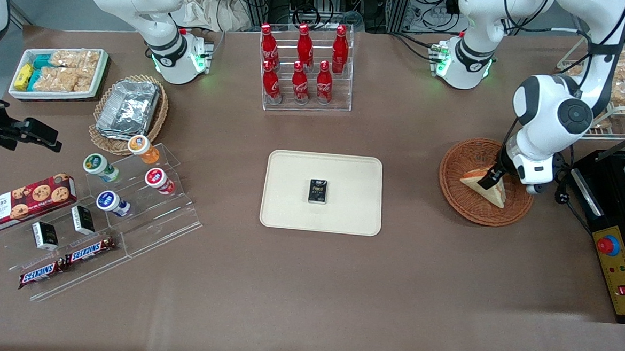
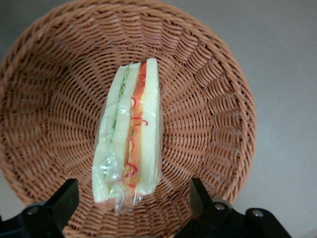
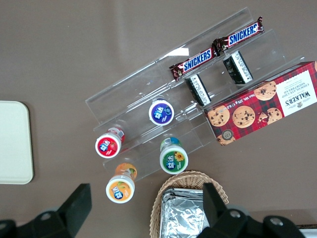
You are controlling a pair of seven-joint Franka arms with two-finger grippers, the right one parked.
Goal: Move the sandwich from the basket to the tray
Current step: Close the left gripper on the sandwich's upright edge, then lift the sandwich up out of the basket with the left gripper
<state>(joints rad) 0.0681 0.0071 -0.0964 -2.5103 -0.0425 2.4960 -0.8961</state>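
While film-wrapped triangular sandwich (image 2: 130, 131) lies in round woven basket (image 2: 208, 109), hand (image 2: 133, 198) straddles it, fingers spread, seemingly untouching.

The front view looks down steeply from high above the table's edge, taking in the whole surface from the basket (image 1: 484, 182) at the working arm's end to the cream tray (image 1: 289, 209) mid-table. The left wrist camera stares straight down, close over the sandwich (image 2: 130, 131), with the gripper (image 2: 134, 203) spread wide at its sides. Both views share that basket and sandwich; the right wrist camera looks down on the snack shelf (image 3: 148, 99).
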